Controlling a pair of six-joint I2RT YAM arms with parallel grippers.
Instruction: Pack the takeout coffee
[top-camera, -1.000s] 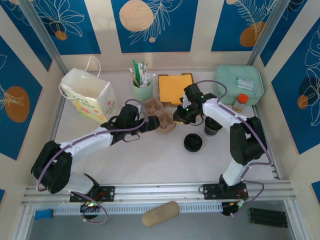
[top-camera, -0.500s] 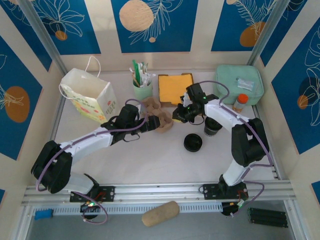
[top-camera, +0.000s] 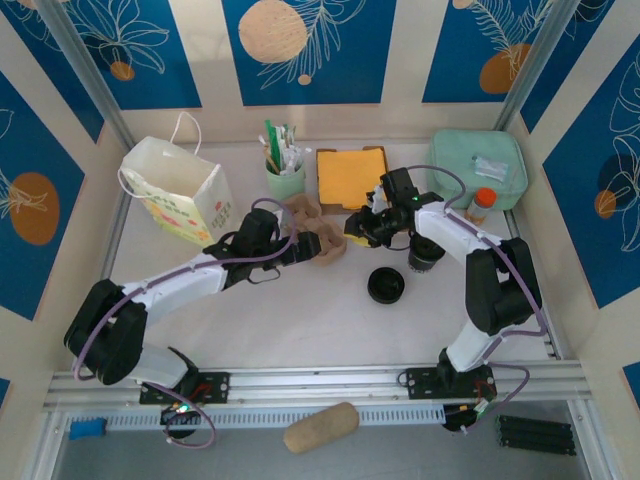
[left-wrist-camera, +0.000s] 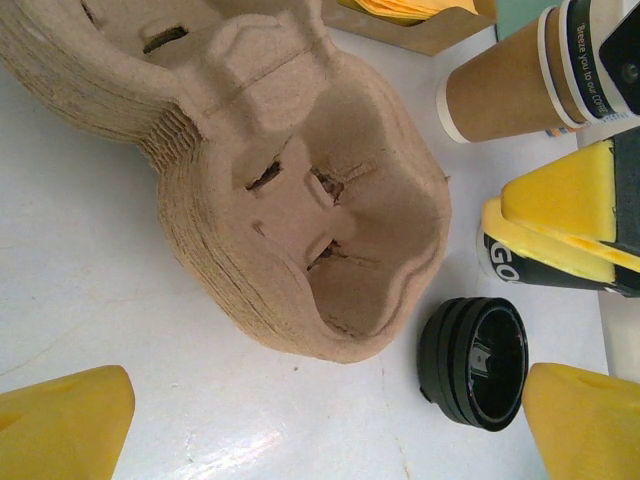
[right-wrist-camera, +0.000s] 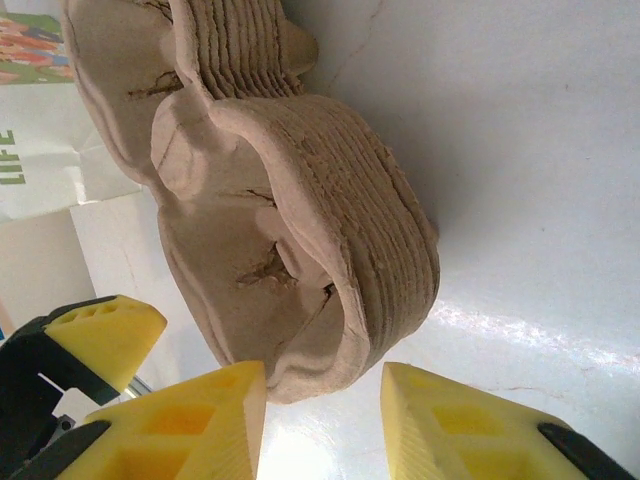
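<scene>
**Q:** What is on the table (top-camera: 330, 325)?

**A:** The top is smooth and white. At the far left stands a white paper bag (top-camera: 180, 195) with thin loop handles. At the far right sits a mint plastic bin (top-camera: 478, 168) with rounded corners. In the middle is a stack of carriers (top-camera: 318, 235) made of rough grey-brown moulded pulp. The stack's edge is ribbed where the layers nest, and the wells are round.

**Q:** Where is the coffee?

**A:** The coffee (top-camera: 425, 256) stands upright to the right of the carriers, with its round black cap on. Its sides are hard to make out. Just in front of it, to the left, lie glossy black lids (top-camera: 386, 286), nested together.

**Q:** And the jaws?

**A:** The left gripper (left-wrist-camera: 325, 400) has blocky yellow fingers (left-wrist-camera: 60, 425). It gapes wide and empty in front of the carriers. The right gripper (right-wrist-camera: 322, 400) is partly parted at the stack's rim and pinches nothing.
</scene>
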